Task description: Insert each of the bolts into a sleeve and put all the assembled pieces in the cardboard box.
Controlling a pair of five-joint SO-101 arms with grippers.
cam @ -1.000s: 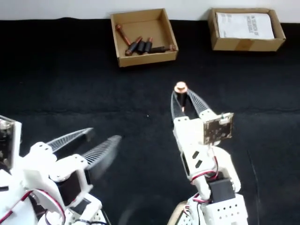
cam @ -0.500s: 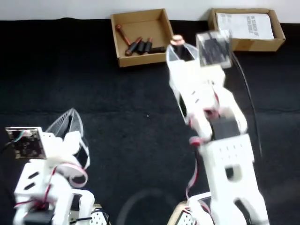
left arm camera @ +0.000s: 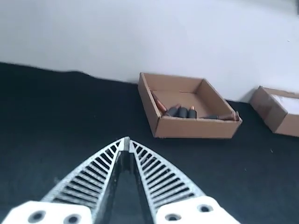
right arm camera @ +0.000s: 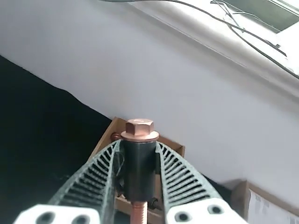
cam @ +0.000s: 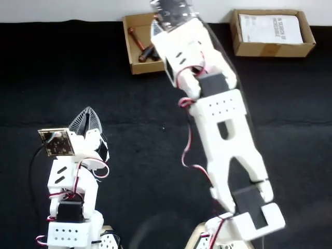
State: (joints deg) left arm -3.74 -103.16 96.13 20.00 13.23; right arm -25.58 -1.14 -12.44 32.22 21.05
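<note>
The right tool (right arm camera: 138, 140) is clamped on a black cylindrical sleeve (right arm camera: 137, 163) with a copper hex-head bolt (right arm camera: 139, 128) through it, over the open brown cardboard box (cam: 136, 67) at 12 o'clock on the black surface (cam: 62, 78). The left tool (left arm camera: 125, 143), tips together and empty, sits at 9 o'clock.

High view: right arm (cam: 207, 98) covers right part of cardboard box (cam: 127, 44) and most of contents; few pieces (cam: 141, 52) peek out at left, count unclear. Wrist board (cam: 174, 10) cut by top edge; same arm's base cut by bottom edge.

Right wrist view: sleeve (right arm camera: 138, 163), clamped in right pincer (right arm camera: 137, 142), hides bolt (right arm camera: 137, 128) shank; thread end cut by bottom edge. Cardboard box mostly behind pincer.

Left wrist view: second box (left arm camera: 275, 109) cut by right edge; pieces too small to count.
</note>
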